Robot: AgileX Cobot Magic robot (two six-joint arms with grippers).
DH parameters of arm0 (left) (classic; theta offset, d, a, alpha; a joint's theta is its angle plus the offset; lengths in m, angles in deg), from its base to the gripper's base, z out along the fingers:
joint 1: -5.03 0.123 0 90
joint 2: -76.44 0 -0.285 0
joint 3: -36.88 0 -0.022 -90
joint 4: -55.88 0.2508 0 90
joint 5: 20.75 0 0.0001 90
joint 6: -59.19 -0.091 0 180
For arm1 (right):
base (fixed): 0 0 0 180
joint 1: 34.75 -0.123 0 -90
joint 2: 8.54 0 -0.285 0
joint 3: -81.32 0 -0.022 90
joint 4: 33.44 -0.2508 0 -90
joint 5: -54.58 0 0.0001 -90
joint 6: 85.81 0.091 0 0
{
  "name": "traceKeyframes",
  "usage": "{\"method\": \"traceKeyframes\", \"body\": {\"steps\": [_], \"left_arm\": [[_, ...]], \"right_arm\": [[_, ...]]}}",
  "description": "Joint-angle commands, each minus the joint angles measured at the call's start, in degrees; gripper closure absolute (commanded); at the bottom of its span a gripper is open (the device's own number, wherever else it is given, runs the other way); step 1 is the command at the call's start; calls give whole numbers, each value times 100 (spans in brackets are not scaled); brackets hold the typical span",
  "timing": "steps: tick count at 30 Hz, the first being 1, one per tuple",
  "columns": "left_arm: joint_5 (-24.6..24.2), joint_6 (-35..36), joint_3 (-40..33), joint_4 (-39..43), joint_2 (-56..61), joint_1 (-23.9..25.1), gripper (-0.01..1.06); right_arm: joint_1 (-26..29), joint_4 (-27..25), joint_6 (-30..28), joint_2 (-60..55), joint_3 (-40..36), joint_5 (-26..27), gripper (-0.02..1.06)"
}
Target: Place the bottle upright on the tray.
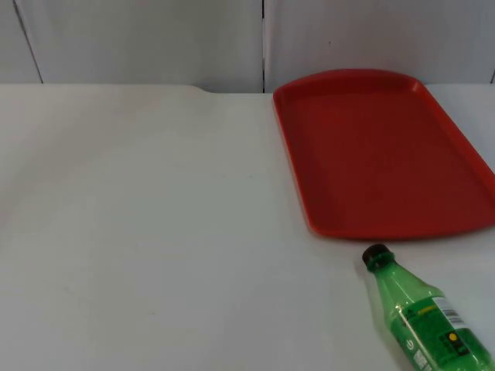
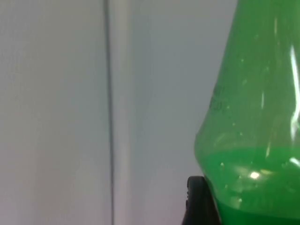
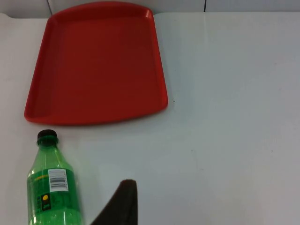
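The bottle is clear green plastic — glossy, catching bright highlights — with a dark matt cap at its 11 o'clock end and a printed paper-like label. The red tray looks like smooth moulded plastic with a dull sheen. The white worktop is smooth and matt — the partition wall likewise.

The white table carries a red tray and, just beside it, a green bottle lying flat
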Motion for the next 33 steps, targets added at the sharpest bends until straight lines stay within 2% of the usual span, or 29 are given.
{"method": "traceKeyframes", "body": {"steps": [1,2,3,6,11,14,18,23,25,29,31,33], "left_arm": [[681,123,-385,-212,166,-57,105],[936,121,-660,-419,215,-57,105],[936,121,-660,-419,215,-57,105],[1589,319,-1266,-562,344,-103,105],[1721,372,-1618,-516,346,-126,105],[1699,372,-1675,-43,346,-153,105],[1622,437,-1701,1380,356,-379,105],[1506,497,-1701,1884,356,-521,105],[1506,656,-1701,1884,356,-521,105],[1506,1763,-1691,1884,368,-478,105],[1506,1986,-1682,1884,368,-478,105],[1491,2492,-1654,1899,368,-478,105]], "right_arm": [[33,-15,-20,19,-13,24,0],[33,-15,-20,19,-13,24,0],[33,-15,-20,19,-13,24,0],[33,-15,-20,19,-13,24,0],[33,-15,-20,19,-13,24,0],[33,-15,-20,19,-13,24,0],[33,-15,-20,19,-13,24,0],[33,-5,-22,19,-13,24,0],[33,-5,-22,19,-13,24,0],[33,-4,-32,19,-13,24,0],[33,-4,-32,19,-13,24,0],[33,-4,-32,19,-13,24,0]]}}
